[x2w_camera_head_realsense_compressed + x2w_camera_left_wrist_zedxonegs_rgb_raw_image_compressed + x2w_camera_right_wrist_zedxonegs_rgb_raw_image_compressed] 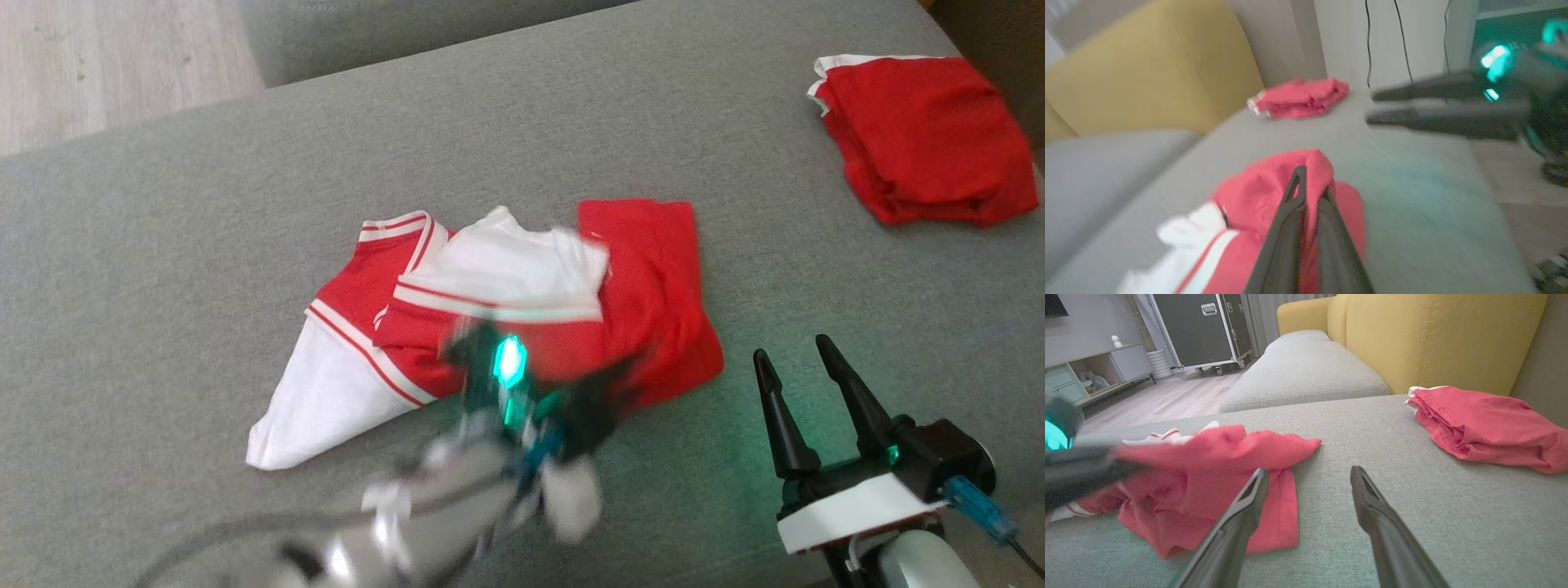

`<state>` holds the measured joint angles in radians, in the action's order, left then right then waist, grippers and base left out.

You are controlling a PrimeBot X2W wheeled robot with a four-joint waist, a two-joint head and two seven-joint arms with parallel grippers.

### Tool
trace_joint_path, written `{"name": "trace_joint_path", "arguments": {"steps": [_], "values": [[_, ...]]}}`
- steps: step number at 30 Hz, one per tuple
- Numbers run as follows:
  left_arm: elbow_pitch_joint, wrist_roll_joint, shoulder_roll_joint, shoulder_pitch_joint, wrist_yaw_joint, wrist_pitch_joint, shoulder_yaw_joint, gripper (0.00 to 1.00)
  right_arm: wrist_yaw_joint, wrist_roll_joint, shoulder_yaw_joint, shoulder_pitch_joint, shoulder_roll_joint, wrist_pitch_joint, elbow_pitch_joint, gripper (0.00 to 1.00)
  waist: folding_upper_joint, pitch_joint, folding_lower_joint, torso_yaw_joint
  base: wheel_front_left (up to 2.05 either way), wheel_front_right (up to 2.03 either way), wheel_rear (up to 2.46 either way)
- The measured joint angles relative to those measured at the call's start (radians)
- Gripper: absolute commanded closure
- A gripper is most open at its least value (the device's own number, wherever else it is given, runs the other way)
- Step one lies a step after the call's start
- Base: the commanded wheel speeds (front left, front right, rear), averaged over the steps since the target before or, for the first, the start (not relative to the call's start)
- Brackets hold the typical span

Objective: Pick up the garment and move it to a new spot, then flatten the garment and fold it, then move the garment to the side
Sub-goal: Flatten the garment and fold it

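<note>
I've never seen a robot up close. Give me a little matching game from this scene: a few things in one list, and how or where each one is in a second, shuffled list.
Things
1. left tool
2. right tool
3. red-and-white garment
4. folded red pile

States or places
A. open, holding nothing
B. crumpled in the middle of the grey cushion
C. shut on a fold of red cloth
D. far off to the robot's right, near the cushion's edge

Pairs: 1-C, 2-A, 3-B, 4-D
</note>
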<state>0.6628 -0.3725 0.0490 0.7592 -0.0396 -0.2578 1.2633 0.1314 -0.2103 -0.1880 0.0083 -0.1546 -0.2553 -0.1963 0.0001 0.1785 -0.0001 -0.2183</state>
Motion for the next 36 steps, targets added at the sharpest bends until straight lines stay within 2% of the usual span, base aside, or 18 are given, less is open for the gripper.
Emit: {"name": "trace_joint_path", "arguments": {"steps": [4,7,11,13,15,19,22,29,36], "values": [[0.001,-0.06,0.01,-0.139,0.071,0.007,0.028,0.0,0.0,0.0,0.003,0.0,0.001,0.0,0.0,0.0,0.0,0.003,0.0,0.006,0.0,0.0,0.0],[-0.043,-0.096,0.006,-0.147,0.083,0.029,0.03,0.0,0.0,0.0,0.016,0.001,0.001,0.0,0.0,0.0,0.0,0.002,0.0,0.016,0.0,0.0,0.0],[-0.067,-0.131,0.01,-0.088,0.069,0.043,-0.02,0.0,0.0,0.0,0.03,0.004,0.002,0.0,0.005,0.0,0.0,-0.002,0.0,0.035,0.0,0.0,0.0],[-0.086,-0.142,0.043,-0.012,0.071,0.064,-0.061,0.0,0.0,0.0,0.029,0.004,0.007,0.0,0.005,0.0,0.0,-0.001,0.0,0.041,0.0,0.0,0.0],[-0.095,-0.153,0.102,0.082,0.086,0.097,-0.101,0.0,0.0,0.0,0.025,0.004,0.012,0.0,0.005,0.0,0.0,0.003,0.0,0.039,0.0,0.0,0.0],[-0.079,-0.209,0.207,0.213,0.137,0.198,-0.149,0.0,0.0,0.0,0.007,0.001,0.012,0.0,0.008,0.0,0.0,0.023,0.0001,0.028,0.0,0.0,0.0],[-0.055,-0.267,0.231,0.251,0.164,0.305,-0.129,0.0,0.0,-0.002,-0.011,-0.016,0.012,0.0,0.007,0.0,0.0,0.044,0.0003,0.011,0.0,0.0,0.0],[-0.062,-0.434,0.279,0.334,0.172,0.534,0.015,0.0,0.0,-0.01,-0.028,-0.065,0.015,0.0,0.005,0.0,0.0,0.094,0.0002,-0.04,0.0,0.0,0.0],[0.018,-0.463,0.32,0.383,0.172,0.604,0.033,0.0,0.0,-0.019,-0.04,-0.083,0.026,0.0,0.002,0.0,0.0,0.129,0.0002,-0.086,0.0,0.0,0.0]]}}
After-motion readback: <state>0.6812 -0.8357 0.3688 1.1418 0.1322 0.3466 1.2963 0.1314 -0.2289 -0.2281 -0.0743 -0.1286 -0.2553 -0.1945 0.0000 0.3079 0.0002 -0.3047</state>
